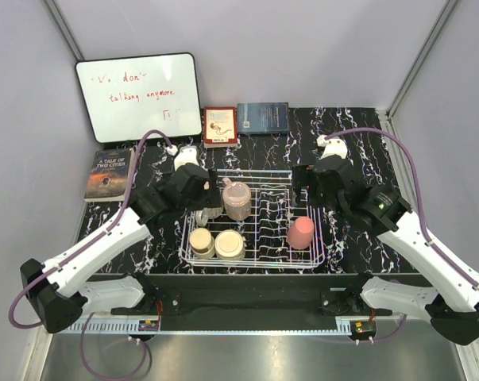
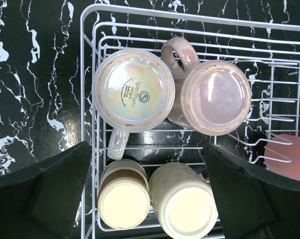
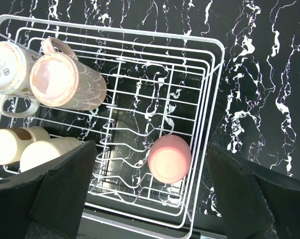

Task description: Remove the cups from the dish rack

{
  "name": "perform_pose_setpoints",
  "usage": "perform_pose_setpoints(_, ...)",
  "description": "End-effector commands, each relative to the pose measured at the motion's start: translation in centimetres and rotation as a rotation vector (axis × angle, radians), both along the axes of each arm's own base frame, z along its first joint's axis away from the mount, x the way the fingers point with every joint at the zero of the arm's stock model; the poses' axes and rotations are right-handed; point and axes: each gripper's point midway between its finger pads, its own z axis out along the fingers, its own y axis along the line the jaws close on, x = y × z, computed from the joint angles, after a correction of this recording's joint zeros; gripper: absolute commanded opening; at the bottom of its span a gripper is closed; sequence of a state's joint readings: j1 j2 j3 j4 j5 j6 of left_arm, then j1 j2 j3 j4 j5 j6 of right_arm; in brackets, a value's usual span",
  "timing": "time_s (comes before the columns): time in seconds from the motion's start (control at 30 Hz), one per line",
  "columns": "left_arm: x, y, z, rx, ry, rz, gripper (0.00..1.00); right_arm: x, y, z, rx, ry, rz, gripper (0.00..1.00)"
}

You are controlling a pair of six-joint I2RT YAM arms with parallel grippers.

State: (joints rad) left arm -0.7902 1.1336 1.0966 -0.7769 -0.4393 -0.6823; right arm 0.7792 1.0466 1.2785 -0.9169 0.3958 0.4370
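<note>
The white wire dish rack (image 1: 259, 255) stands mid-table. Upside down in it are an iridescent white mug (image 2: 134, 89), a larger translucent pinkish mug (image 2: 217, 97), two cream cups (image 2: 124, 201) (image 2: 187, 204) and a pink tumbler (image 3: 169, 158). My left gripper (image 2: 147, 149) is open and empty above the rack's left part, over the cream cups. My right gripper (image 3: 150, 147) is open and empty above the rack's right part, with the pink tumbler between its fingers in the view and below them. In the top view the left gripper (image 1: 198, 194) and right gripper (image 1: 309, 184) flank the rack's far side.
A whiteboard (image 1: 138, 95) leans at the back left. A red book (image 1: 220, 127) and a blue book (image 1: 263, 117) lie behind the rack. A dark book (image 1: 108, 175) lies at the left table edge. Upright prongs (image 3: 135, 144) run along the rack's middle.
</note>
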Motion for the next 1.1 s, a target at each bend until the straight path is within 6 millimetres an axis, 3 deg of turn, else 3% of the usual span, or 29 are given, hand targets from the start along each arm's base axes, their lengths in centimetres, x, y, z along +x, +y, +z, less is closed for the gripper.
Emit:
perform_pose_setpoints(0.0,0.0,1.1,1.5,-0.005,-0.063,0.018,0.99,0.6,0.5,0.9,0.017,-0.03,-0.006,1.0)
perform_pose_setpoints(0.27,0.0,1.5,0.5,0.043,-0.048,0.007,0.99,0.9,0.6,0.8,0.022,-0.027,-0.027,1.0)
perform_pose_setpoints(0.63,0.3,0.6,-3.6,0.128,0.07,-0.011,0.99,0.7,-0.1,0.4,0.011,-0.024,-0.055,1.0)
perform_pose_setpoints(0.73,0.3,0.1,-4.6,0.142,0.095,-0.036,0.9,0.6,-0.1,0.2,0.008,-0.016,-0.051,1.0)
perform_pose_setpoints(1.07,0.2,0.2,-6.0,0.089,0.076,-0.095,0.76,0.7,0.0,-0.8,-0.011,0.009,-0.057,1.0)
